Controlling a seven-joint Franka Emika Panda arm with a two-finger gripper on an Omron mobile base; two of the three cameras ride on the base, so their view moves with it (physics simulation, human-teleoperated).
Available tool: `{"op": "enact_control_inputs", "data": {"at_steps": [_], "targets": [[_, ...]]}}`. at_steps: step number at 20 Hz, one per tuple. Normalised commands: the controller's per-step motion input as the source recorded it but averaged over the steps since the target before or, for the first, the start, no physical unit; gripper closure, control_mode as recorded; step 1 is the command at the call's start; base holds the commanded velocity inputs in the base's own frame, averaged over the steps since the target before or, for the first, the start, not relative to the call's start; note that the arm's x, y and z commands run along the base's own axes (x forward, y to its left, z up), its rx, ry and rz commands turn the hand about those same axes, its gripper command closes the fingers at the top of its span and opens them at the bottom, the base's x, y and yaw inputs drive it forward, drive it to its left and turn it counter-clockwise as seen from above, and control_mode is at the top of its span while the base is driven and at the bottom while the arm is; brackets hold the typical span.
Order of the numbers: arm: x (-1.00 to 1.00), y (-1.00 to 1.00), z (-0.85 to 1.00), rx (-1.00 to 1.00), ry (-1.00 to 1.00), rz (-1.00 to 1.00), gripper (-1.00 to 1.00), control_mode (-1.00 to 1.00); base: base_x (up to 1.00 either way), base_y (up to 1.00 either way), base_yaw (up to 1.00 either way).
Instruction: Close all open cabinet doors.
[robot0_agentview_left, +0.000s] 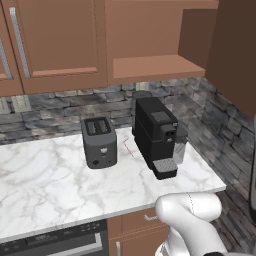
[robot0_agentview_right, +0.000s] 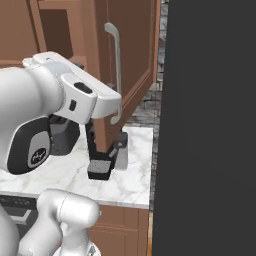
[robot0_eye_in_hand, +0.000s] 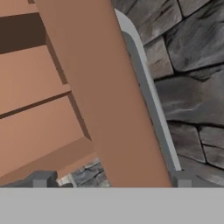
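One tall reddish-brown cabinet door stands swung open toward me, its long silver bar handle facing right. The left base view has this open door at the right edge, beside the bare cabinet shelf. Two more cabinet doors at the upper left are closed. In the hand view the open door's edge runs diagonally up from between the fingertips, with the handle on its right. My gripper is open, one dark fingertip on each side of the door's edge, gripping nothing.
A grey toaster and a black coffee machine stand on the marble counter. A stone backsplash runs behind them. A tall dark panel walls off the right side. Base cabinet drawers sit below the counter.
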Motion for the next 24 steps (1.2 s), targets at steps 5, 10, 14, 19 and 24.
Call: {"op": "enact_control_inputs", "data": {"at_steps": [5,10,14,19,24], "targets": [[0.14,0.10,-0.09,0.00,0.00,0.02,-1.00,-1.00,0.00,0.00,0.00],[0.12,0.07,0.00,0.00,-0.05,0.01,-1.00,-1.00,0.00,0.00,0.00],[0.18,0.08,0.00,0.00,-0.03,0.02,-1.00,-1.00,0.00,0.00,0.00],[0.18,0.09,0.00,0.00,-0.02,0.04,-1.00,-1.00,0.00,0.00,0.00],[0.19,0.05,0.00,0.00,0.00,0.04,-1.00,-1.00,0.00,0.00,0.00]]}}
